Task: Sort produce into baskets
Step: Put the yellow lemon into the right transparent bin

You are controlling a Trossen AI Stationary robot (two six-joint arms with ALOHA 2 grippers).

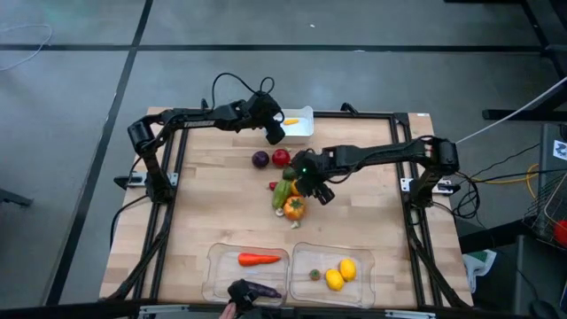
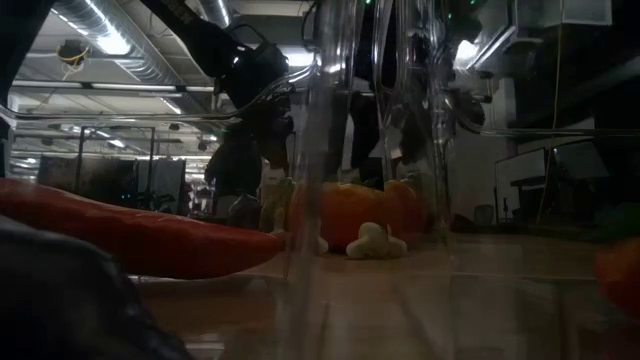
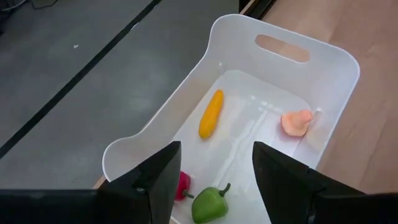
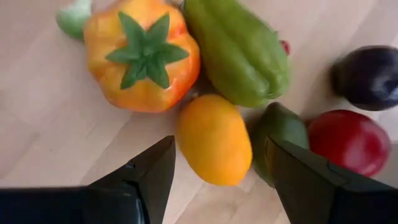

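— White plastic first: we see the bin (image 3: 323,74) at the desk's (image 1: 221,204) far edge holding a yellow piece (image 3: 211,113), a pink scrap (image 3: 296,122), a small green pepper (image 3: 209,203) and a red bit (image 3: 183,185). The left gripper's (image 3: 214,180) fingers stand apart above it, empty.

— We count a carrot (image 1: 259,259) in the left clear tray (image 1: 215,270), two lemons (image 1: 340,274) in the right tray (image 1: 368,283). The right gripper (image 4: 217,180) hovers spread over the loose pile (image 1: 288,190) mid-desk. No writing we can read.

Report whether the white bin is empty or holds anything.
Not empty. The white rectangular plastic bin holds a yellow-orange elongated piece, a pale orange piece, a small green pepper and a red piece.
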